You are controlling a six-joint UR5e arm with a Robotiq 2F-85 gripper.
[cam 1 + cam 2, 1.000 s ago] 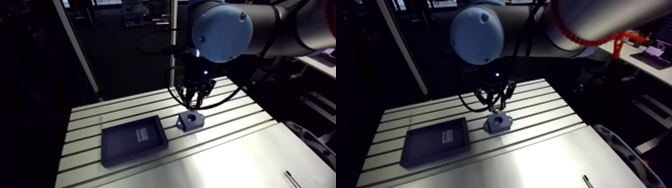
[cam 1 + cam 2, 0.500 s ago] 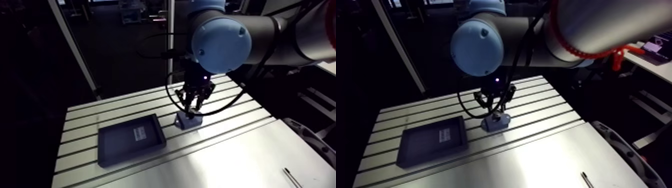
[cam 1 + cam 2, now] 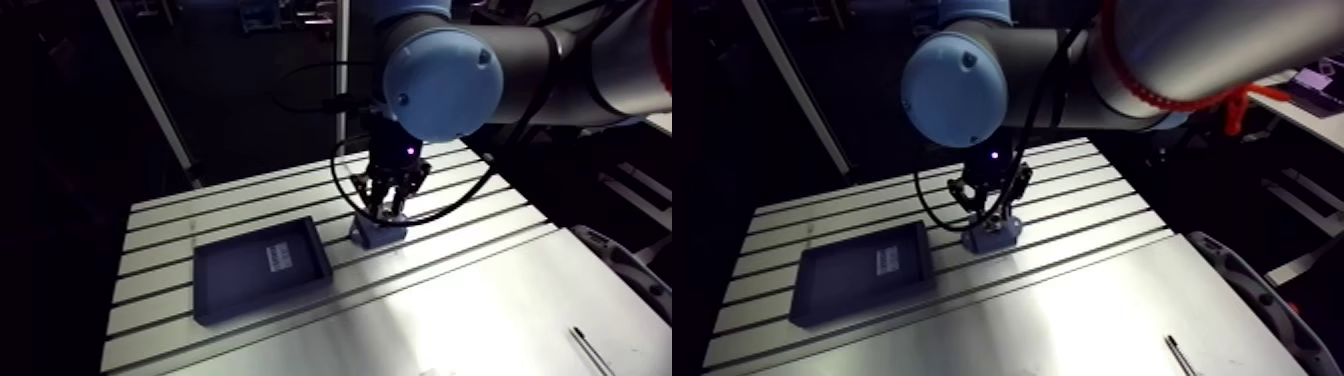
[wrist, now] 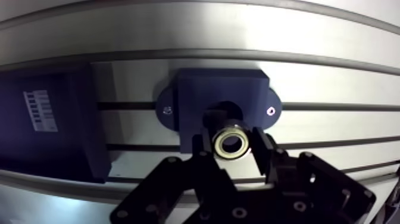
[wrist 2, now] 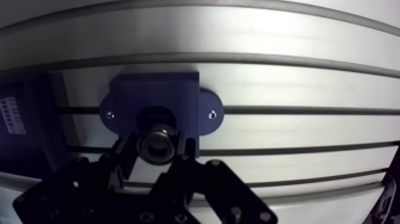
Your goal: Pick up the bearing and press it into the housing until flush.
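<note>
Looking down past our hand (image 4: pixel 232 145), we see it clenched on the bearing (image 4: pixel 233 143), a shiny metal ring pinched between the two fingers. The ring sits right at the dark bore of the blue housing (image 4: pixel 196 95), which lies flat across the slots of the table (image 4: pixel 238 30). We cannot tell whether it has entered the bore. A dark tray (image 4: pixel 41 131) with a white label lies just beside the housing.

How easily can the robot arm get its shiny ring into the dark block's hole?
Probably yes, easily: the end effector holds the bearing right by the open bore of the housing, and nothing sits between them.
</note>
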